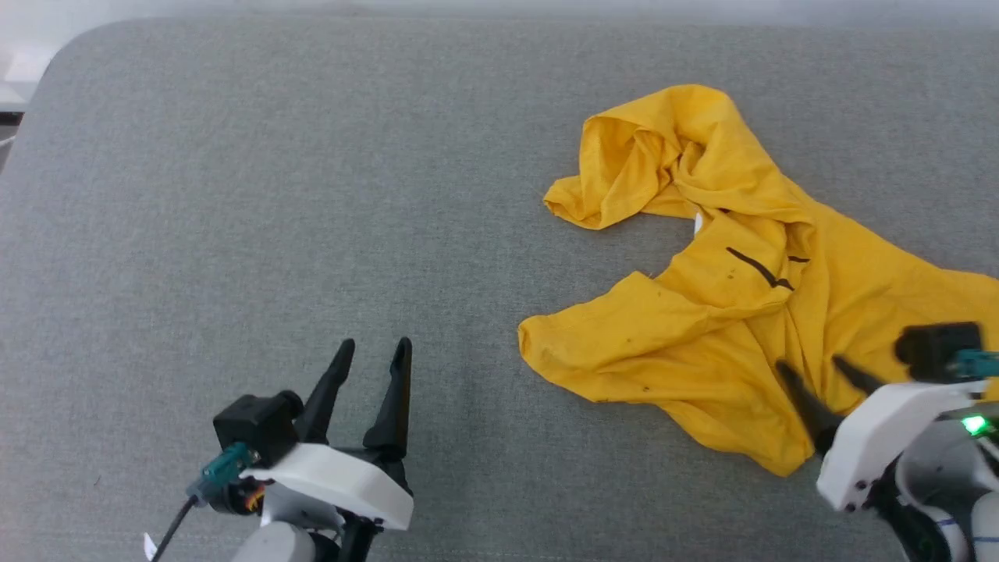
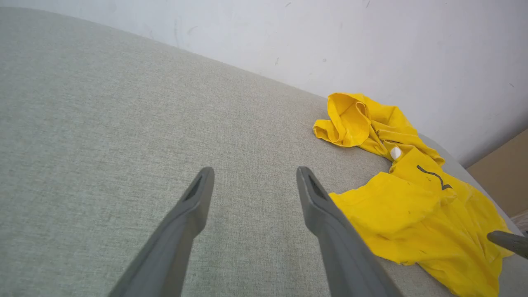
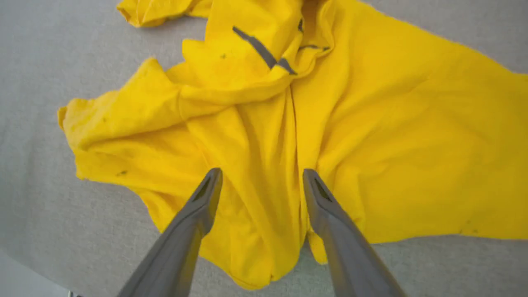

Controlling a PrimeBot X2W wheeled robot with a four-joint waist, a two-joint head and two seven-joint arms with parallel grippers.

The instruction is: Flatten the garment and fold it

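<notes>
Nearest the robot, the left hand [image 1: 375, 343] is hovering over a bare stretch of the grey woven surface [image 1: 234, 195]. Its two dark fingers are standing well apart and gripping nothing. The right hand [image 1: 809, 364] is reaching in from the lower right, with its fingers also spread wide over the near part of the garment [image 1: 687, 328]. No cloth is being pinched between them. The tips are not touching the fabric.

The garment is lying crumpled on the robot's right half of the surface, well apart from the left hand. Its near portion is spreading out as a broad, wrinkled yellow flap pointing toward the left. Another part is running flatter toward the right edge of the head view. In the right wrist view, a long crease is running away from the gap between the fingers.

Further back, a black stroke [image 1: 757, 269] is showing on a folded-over ridge of cloth, and a small white patch [image 1: 697, 224] is peeking out just beyond it. Farthest away, the fabric is bunching into a raised, hollow curl [image 1: 663, 148]. Behind the surface's far edge, a pale wall [image 2: 371, 41] is rising in the left wrist view.
</notes>
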